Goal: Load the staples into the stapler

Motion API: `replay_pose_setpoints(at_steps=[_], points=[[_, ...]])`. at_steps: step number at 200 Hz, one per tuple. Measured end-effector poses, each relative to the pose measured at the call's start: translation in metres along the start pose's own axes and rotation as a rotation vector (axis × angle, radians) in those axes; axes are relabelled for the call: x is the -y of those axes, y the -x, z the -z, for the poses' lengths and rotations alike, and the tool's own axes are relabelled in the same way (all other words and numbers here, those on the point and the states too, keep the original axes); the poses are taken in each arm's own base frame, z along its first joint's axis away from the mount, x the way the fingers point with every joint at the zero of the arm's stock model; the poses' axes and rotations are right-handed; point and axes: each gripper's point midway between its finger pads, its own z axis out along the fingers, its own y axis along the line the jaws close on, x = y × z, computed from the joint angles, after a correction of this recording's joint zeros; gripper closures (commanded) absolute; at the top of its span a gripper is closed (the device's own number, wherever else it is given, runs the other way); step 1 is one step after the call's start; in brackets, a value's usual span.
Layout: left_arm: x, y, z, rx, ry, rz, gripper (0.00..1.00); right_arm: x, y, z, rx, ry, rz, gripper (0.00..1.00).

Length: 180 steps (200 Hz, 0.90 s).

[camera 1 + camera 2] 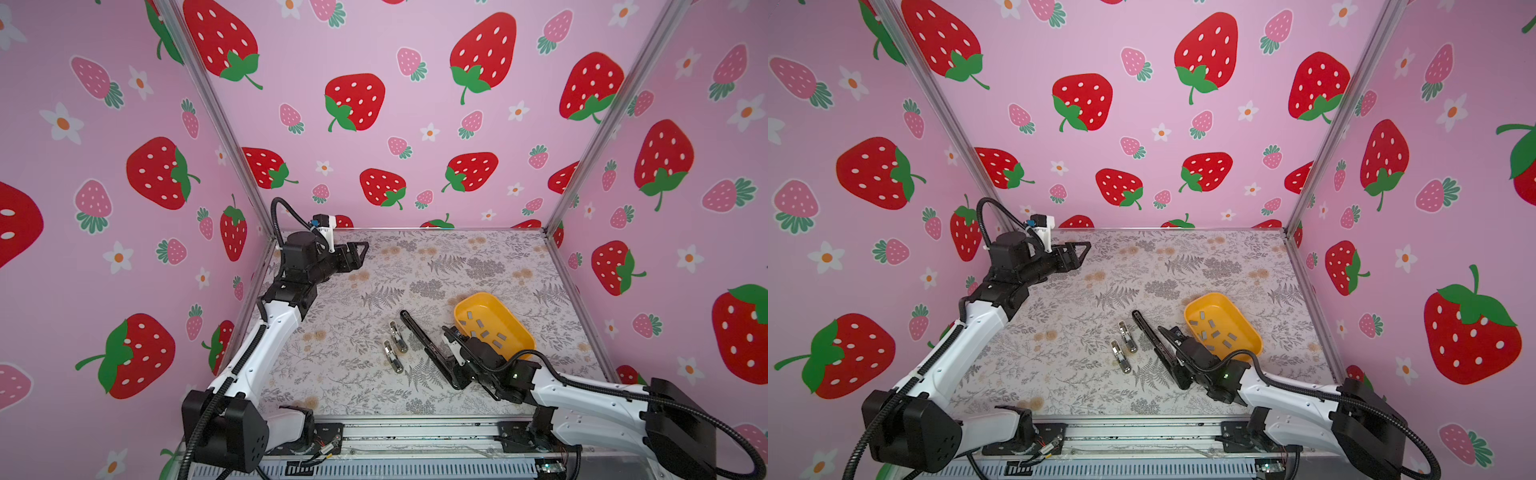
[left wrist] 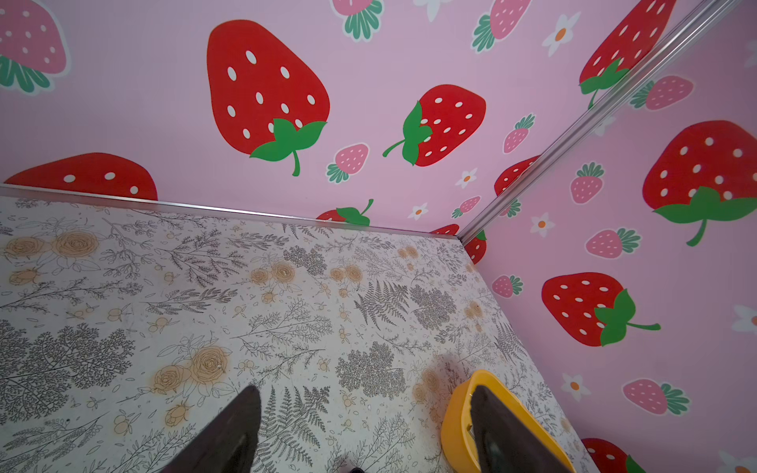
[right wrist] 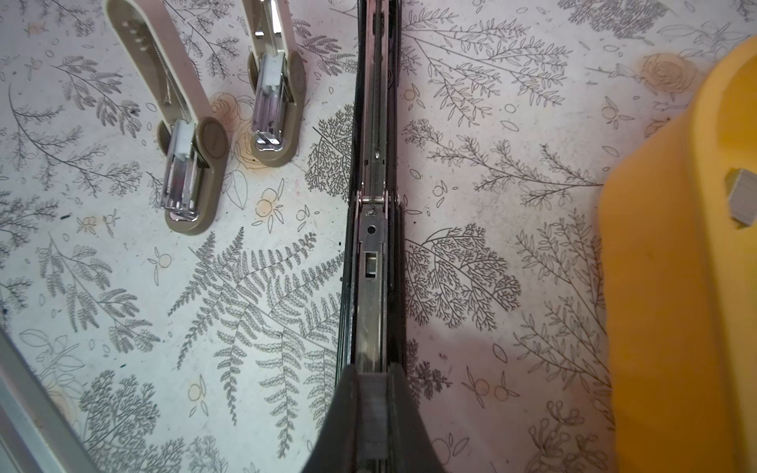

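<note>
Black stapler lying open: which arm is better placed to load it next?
Right. The right gripper pinches a staple strip lined up over the open stapler; the left gripper hangs open by the far wall.

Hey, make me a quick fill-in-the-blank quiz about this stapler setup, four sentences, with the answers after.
1. The loose staples lie in a ___ tray.
2. Beside the black stapler lie ___ small beige staplers.
3. The right gripper, at the black stapler's near end, is ___.
4. The left gripper, near the back wall, is ___.
Missing words: yellow; two; shut; open.
</note>
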Motion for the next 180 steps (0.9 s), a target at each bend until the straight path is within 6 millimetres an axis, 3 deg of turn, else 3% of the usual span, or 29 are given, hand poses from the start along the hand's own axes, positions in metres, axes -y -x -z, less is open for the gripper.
replay_pose_setpoints(at_steps=[45,180], points=[[-0.002,0.001,0.001,0.003,0.004,0.002,0.18,-0.005,0.012,0.006,0.051,0.025,0.007,0.89],[-0.002,0.003,0.001,0.009,0.002,0.003,0.19,-0.002,-0.001,-0.006,-0.008,0.007,0.017,0.89]])
